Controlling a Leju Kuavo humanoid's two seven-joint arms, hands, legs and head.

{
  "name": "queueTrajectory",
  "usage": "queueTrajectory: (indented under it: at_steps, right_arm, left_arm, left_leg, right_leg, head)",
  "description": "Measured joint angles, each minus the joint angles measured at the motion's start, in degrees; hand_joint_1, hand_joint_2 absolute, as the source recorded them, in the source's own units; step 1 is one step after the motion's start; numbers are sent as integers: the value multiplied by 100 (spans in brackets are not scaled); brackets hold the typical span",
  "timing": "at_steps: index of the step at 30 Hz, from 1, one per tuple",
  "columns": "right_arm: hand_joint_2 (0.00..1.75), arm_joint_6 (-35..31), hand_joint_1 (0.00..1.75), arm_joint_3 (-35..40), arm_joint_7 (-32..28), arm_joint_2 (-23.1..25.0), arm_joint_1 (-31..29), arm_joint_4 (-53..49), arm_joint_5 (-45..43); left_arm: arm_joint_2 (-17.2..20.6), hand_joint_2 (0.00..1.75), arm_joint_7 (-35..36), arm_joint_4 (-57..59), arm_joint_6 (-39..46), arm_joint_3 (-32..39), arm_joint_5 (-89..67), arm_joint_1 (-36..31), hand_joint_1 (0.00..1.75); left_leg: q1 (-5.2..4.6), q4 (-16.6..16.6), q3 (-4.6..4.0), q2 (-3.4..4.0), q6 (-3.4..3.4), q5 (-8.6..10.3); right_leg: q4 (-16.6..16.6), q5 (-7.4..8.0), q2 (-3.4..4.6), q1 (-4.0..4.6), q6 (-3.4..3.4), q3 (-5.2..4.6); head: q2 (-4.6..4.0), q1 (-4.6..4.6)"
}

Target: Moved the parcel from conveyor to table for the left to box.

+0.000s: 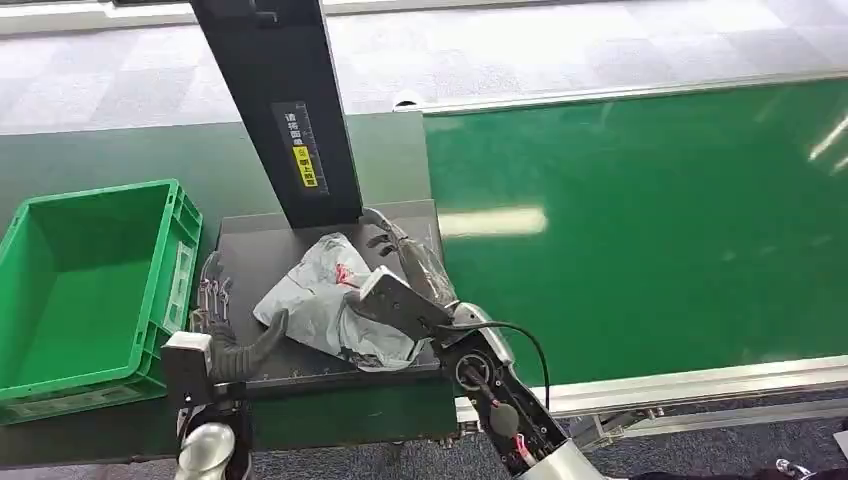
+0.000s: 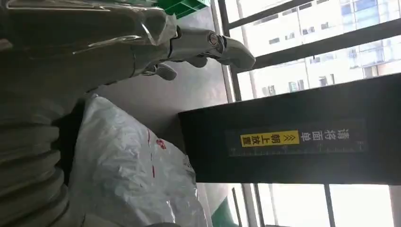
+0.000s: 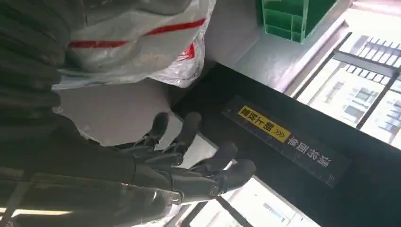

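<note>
The parcel [image 1: 318,298], a crumpled grey plastic mailer with red print, lies on the dark table [image 1: 250,250] between the crate and the conveyor. My right hand [image 1: 400,262] rests along the parcel's right side, fingers spread and pointing at the black post, gripping nothing. In the right wrist view the parcel [image 3: 132,42] lies beside the palm and the fingers [image 3: 189,156] are apart over bare table. My left hand [image 1: 222,325] sits at the table's left front, fingers extended, thumb reaching toward the parcel's near edge. The left wrist view shows the parcel [image 2: 127,175] beside that open hand [image 2: 189,47].
An empty green crate [image 1: 80,290] stands left of the table. A black upright post [image 1: 290,110] with a yellow label rises from the table's back edge. The green conveyor belt [image 1: 650,230] runs to the right, with a metal rail along its front.
</note>
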Motion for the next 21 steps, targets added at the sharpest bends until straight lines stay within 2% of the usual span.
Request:
queueTrajectory:
  at_steps: [6, 13, 21]
  right_arm:
    - [175, 483, 0, -293, -306, -123, 189, -254, -916]
    - [175, 571, 0, -762, -605, -467, 785, -1444, -1761]
    - [175, 430, 0, -1535, -857, -682, 1547, -2676, -1954]
  left_arm:
    - [13, 175, -44, 20, 31, 33, -329, 4, 0]
    - [94, 175, 41, -35, -94, -203, -1504, 93, 0]
    - [212, 175, 1006, 285, -435, -973, -4134, -17, 0]
  left_leg:
    - [0, 0, 1, 0, 0, 0]
    - [-2, 0, -1, 0, 1, -3]
    - [-2, 1, 0, 0, 1, -3]
  right_leg:
    - [0, 0, 0, 0, 0, -1]
    - [-2, -1, 0, -3, 1, -2]
    - [-4, 0, 0, -3, 1, -2]
  head:
    - [0, -2]
    - [0, -2]
    - [0, 0]
